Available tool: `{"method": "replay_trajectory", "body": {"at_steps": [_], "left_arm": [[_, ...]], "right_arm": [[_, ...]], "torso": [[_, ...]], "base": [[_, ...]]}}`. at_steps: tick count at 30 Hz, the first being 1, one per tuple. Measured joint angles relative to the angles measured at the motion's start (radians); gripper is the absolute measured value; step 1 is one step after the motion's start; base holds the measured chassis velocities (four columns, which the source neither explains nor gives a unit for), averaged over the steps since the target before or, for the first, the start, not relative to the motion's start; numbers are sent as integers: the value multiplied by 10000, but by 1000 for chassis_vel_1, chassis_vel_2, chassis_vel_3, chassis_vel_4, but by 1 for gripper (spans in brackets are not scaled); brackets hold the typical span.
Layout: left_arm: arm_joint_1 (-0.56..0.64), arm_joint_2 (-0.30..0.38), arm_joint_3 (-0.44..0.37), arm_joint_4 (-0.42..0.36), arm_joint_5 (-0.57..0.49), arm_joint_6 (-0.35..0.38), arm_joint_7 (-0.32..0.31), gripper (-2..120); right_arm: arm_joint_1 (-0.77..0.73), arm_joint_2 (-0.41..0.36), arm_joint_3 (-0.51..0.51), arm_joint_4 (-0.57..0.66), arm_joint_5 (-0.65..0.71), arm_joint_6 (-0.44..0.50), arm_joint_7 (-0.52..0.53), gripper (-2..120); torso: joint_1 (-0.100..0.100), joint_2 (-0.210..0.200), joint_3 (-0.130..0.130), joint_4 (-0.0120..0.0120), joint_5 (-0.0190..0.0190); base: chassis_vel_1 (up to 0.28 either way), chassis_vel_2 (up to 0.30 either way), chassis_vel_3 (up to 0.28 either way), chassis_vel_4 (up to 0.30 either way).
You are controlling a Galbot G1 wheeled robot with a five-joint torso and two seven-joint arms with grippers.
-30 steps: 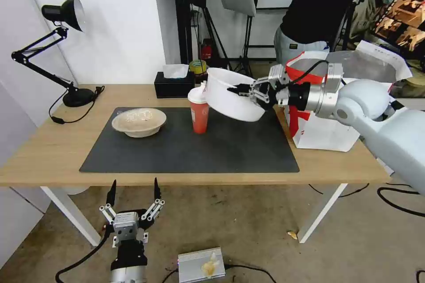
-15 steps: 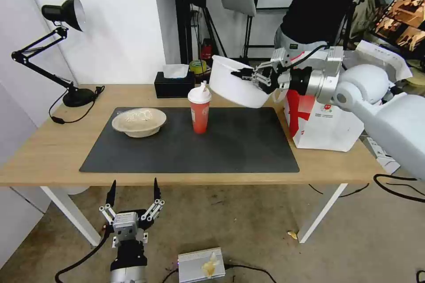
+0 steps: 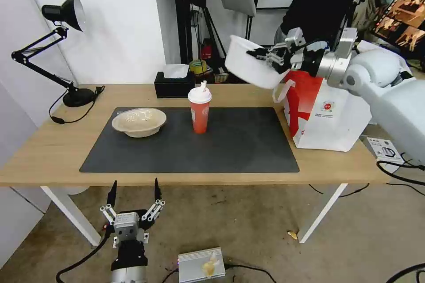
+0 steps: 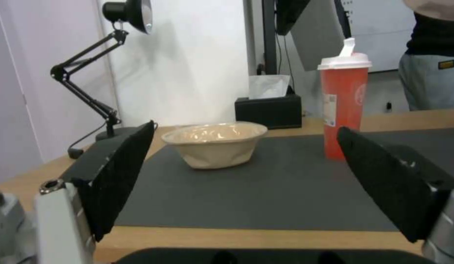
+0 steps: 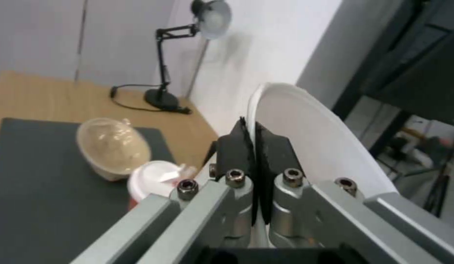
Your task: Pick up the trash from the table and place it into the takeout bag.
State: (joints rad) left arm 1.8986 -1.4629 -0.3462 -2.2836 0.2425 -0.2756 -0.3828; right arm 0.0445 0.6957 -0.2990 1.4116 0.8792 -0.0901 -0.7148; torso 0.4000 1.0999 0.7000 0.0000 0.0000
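Right gripper (image 3: 261,53) clamped on white bowl (image 3: 248,68) rim

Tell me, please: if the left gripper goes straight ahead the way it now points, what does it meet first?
Probably the table edge. The left gripper, open, hangs low before the table, pointing over the mat. Slightly higher, the gap between beige bowl and cup looks free; depth is unclear.

Even, bright indoor light falls from above, leaving only soft, faint shadows on the tabletop (image 3: 57,141) and its dark mat (image 3: 230,146). The right wrist view is soft, its near end effector (image 5: 251,135) blurred, and straight lines bow at the head view's edges
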Motion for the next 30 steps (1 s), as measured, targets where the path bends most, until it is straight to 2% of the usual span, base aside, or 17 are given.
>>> {"method": "replay_trajectory", "body": {"at_steps": [30], "left_arm": [[17, 170, -38, -89, -41, 0, 26, 100]], "right_arm": [[475, -514, 823, -1626, -294, 343, 39, 0]], "torso": [[0, 0, 0, -1, 1]], "base": [[0, 0, 0, 0]]}}
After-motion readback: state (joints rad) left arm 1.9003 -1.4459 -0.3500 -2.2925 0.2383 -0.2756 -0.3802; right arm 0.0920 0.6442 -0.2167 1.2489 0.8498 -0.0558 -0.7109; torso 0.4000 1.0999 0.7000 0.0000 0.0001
